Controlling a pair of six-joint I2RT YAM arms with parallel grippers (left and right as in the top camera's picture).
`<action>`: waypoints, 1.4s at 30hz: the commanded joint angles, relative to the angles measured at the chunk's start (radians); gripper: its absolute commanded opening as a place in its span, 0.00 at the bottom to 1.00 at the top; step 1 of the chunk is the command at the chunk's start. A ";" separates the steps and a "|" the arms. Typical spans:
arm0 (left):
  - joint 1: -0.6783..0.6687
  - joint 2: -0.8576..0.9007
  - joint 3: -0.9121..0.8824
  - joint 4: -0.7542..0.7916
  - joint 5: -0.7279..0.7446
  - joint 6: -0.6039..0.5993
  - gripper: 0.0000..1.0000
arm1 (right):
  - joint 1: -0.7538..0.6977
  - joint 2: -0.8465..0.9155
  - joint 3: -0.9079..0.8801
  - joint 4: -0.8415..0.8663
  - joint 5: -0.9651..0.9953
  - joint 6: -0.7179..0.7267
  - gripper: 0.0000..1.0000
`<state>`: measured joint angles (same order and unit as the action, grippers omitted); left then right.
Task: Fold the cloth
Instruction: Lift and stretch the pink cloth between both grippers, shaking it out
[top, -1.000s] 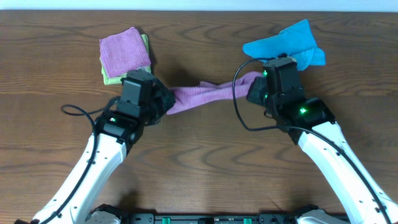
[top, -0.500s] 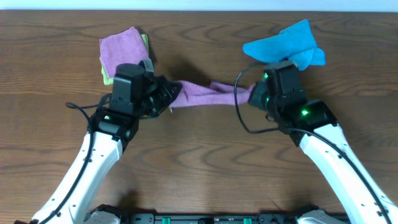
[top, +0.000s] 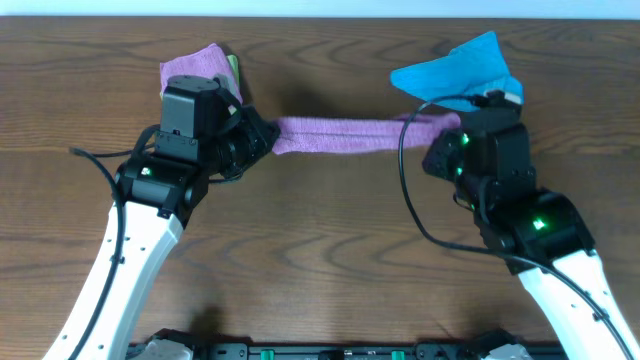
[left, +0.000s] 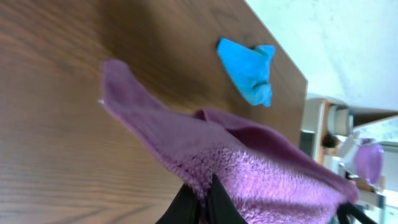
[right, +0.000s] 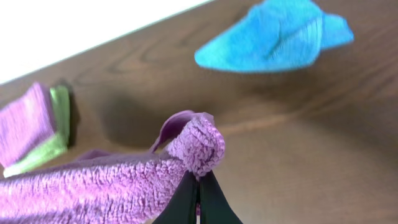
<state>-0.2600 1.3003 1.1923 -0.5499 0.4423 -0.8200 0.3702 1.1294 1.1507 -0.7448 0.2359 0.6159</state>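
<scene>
Overhead: left gripper (top: 262, 141) and right gripper (top: 446, 128) each pinching one end of cloth (top: 340, 135), jaws clamped. Cloth stretching taut between them, apparently off table (top: 320, 260). Step: spreading out. Next probably needing flat, even lowering.

The table (top: 330, 230) is dark brown wood with a strong grain running side to side, its far edge meeting a pale surface. At its far right lies a bright blue cloth (top: 455, 72), crumpled into a loose, uneven heap with one corner pointing away. At the far left a green cloth (right: 60, 109) lies flat on the wood, and a folded pinkish-purple cloth (top: 190, 70) rests on top of it, leaving only green strips showing along two sides. The two piles sit well apart.
</scene>
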 joint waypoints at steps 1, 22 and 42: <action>0.005 0.012 0.014 0.041 -0.050 0.049 0.06 | -0.005 0.010 0.014 0.058 0.097 -0.019 0.02; -0.003 0.069 0.015 -0.021 -0.035 0.065 0.06 | 0.001 0.104 0.011 0.012 0.060 0.113 0.02; -0.001 0.068 0.016 -0.005 -0.063 0.080 0.06 | -0.002 0.116 0.013 -0.087 -0.029 0.064 0.01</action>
<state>-0.2684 1.3674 1.1927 -0.5568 0.3862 -0.7582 0.3706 1.2495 1.1568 -0.7837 0.2241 0.6846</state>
